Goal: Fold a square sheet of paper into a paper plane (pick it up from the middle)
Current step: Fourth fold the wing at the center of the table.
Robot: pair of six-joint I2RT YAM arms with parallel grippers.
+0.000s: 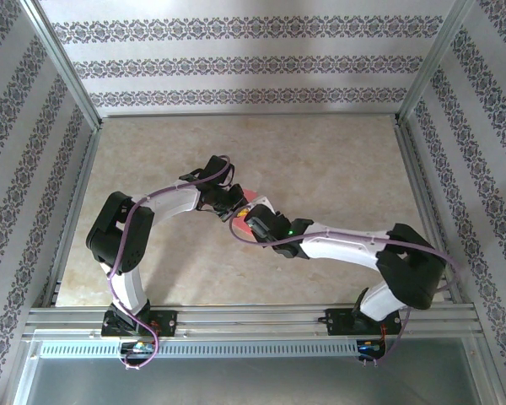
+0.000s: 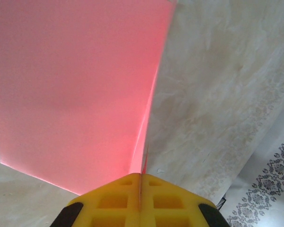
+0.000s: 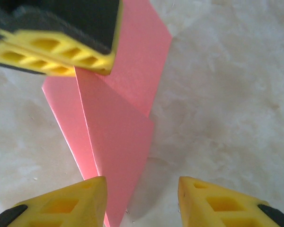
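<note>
Your left gripper [image 2: 140,178] has its 2 fingers pressed shut on the folded edge of the square sheet of paper [image 2: 75,90], holding it up off the table [image 2: 213,94] (mid-table, between the arms). Your right gripper [image 3: 141,183] stands partly open, with the sheet's lower tip between its fingers, ungripped.

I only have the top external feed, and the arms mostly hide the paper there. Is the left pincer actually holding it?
Observer: Yes. The left wrist camera shows the left pincer shut on the pink paper, with a fold line running up from the pinch.
Operator: And the other one?
Observer: The right pincer is open. Its wrist camera shows the paper's lower tip reaching between its fingers, close beside one of them, ungripped.
</note>
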